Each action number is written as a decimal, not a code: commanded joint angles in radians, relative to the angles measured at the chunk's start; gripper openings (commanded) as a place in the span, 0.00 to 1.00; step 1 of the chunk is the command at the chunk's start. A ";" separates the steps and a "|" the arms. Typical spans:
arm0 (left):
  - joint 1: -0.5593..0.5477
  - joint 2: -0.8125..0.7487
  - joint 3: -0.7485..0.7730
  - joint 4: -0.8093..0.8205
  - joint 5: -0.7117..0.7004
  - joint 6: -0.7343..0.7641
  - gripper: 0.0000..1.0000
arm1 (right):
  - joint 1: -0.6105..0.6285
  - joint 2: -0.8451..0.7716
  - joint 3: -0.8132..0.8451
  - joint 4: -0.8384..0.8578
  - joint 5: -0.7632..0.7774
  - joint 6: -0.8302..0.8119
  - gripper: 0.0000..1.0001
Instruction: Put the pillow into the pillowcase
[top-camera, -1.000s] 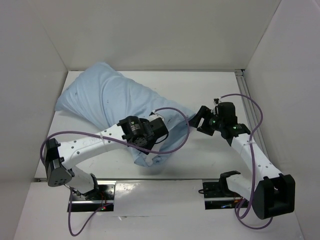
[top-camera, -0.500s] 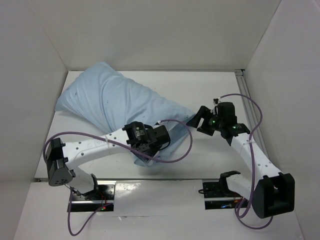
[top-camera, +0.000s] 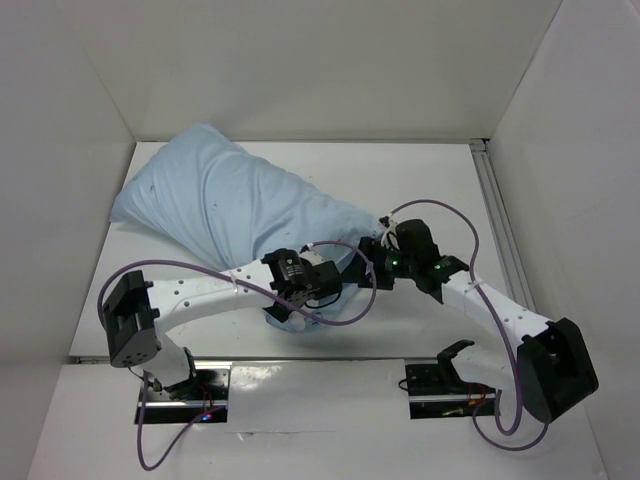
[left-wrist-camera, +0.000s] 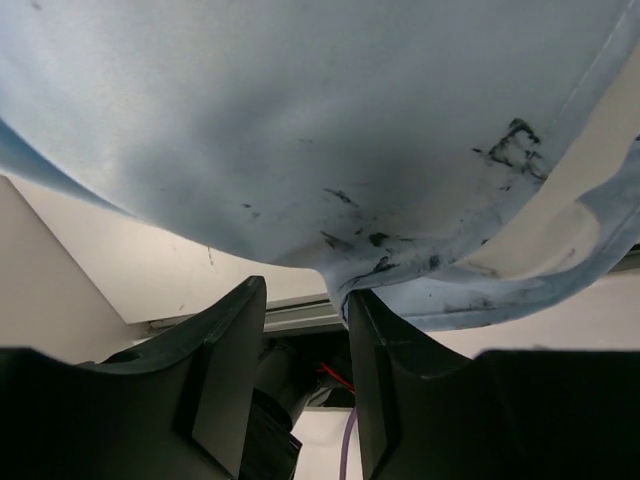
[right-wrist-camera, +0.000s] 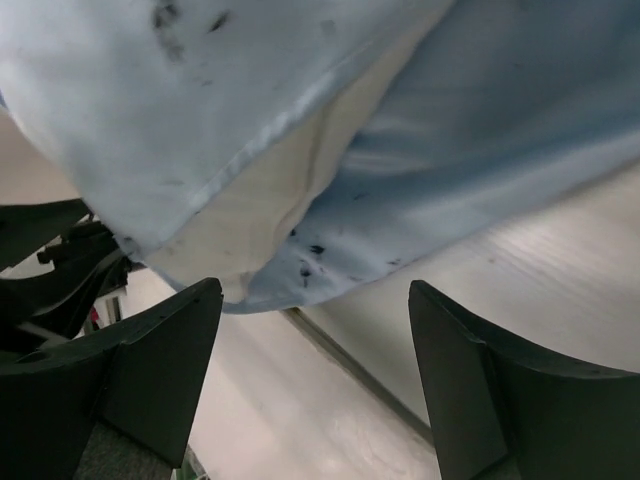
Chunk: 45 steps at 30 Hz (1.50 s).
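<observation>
— Since both are soft goods, how should they handle?
— Limp and light, I would judge. The pillowcase (top-camera: 230, 205) is thin cloth that folds wherever it is pinched and will not keep its mouth open unaided. The pillow (right-wrist-camera: 270, 190) is stuffed and bulky, and should give under pressure. The best hold, in my view, is the hemmed rim of the mouth, one side to each arm, not the middle of the sack.
— Where do they lie?
— Diagonally on the bench (top-camera: 440, 180), from the far left corner to the near centre, with the mouth end between the two arms. Only a cream-white strip of pillow shows at the mouth; the rest appears covered by the cloth.
— Appearance?
— Pale blue and wrinkled, with dark smudges (left-wrist-camera: 515, 145) near the hem.
— And the pincers?
— Left pincer (left-wrist-camera: 305, 290): fingers a little apart, with a gap showing between them and a pucker of hem against one tip. Whether that finger bears any load I cannot tell. Right pincer (right-wrist-camera: 312, 300): spread wide, holding nothing, just beside the mouth.
</observation>
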 joint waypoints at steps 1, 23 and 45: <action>-0.002 0.010 -0.002 0.003 -0.004 0.005 0.51 | 0.072 -0.006 -0.007 0.139 0.055 0.071 0.83; 0.009 -0.157 0.253 0.107 0.141 0.004 0.00 | 0.163 0.031 -0.082 0.372 0.129 0.185 0.56; 0.018 -0.027 0.455 0.686 0.682 -0.024 0.00 | 0.238 0.499 0.116 1.115 0.500 0.279 0.31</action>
